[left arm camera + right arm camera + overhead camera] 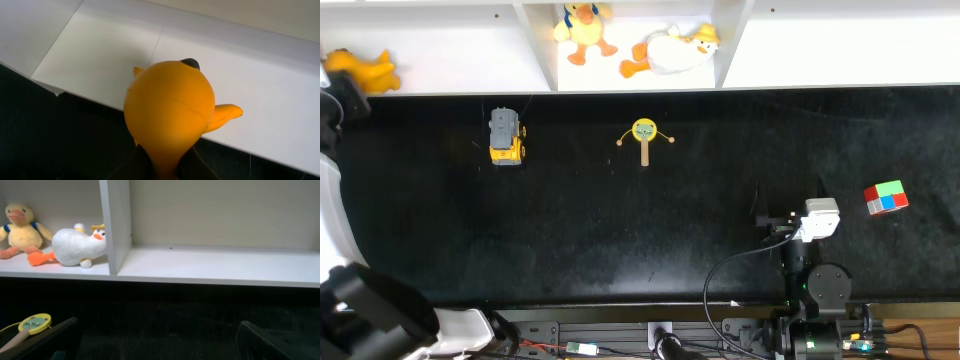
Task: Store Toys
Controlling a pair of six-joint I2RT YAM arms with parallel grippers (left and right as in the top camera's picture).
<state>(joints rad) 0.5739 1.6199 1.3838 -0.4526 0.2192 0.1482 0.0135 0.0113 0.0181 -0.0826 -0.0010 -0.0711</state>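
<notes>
A black bench (620, 230) runs up to a white shelf (820, 60) along its far edge, split by upright walls into 3 compartments. At the far-left corner the left tool (167, 169) pinches an orange rubber toy (170, 115) by its narrow end. The toy's round body is inside the left compartment, behind its front lip. I cannot tell whether it touches the shelf floor. I judge it should come low before the fingers part, because a round toy released from high up could roll back off.

Near the near-right corner the right tool (155, 340) rests with its fingers spread, holding nothing. By the right edge lies a colour cube (886, 197). Closer to the far edge, a toy truck (505, 135) and a small rattle (644, 135) lie well apart. In the middle compartment, a yellow duck (584, 28) and a white duck (670, 50) sit side by side.
</notes>
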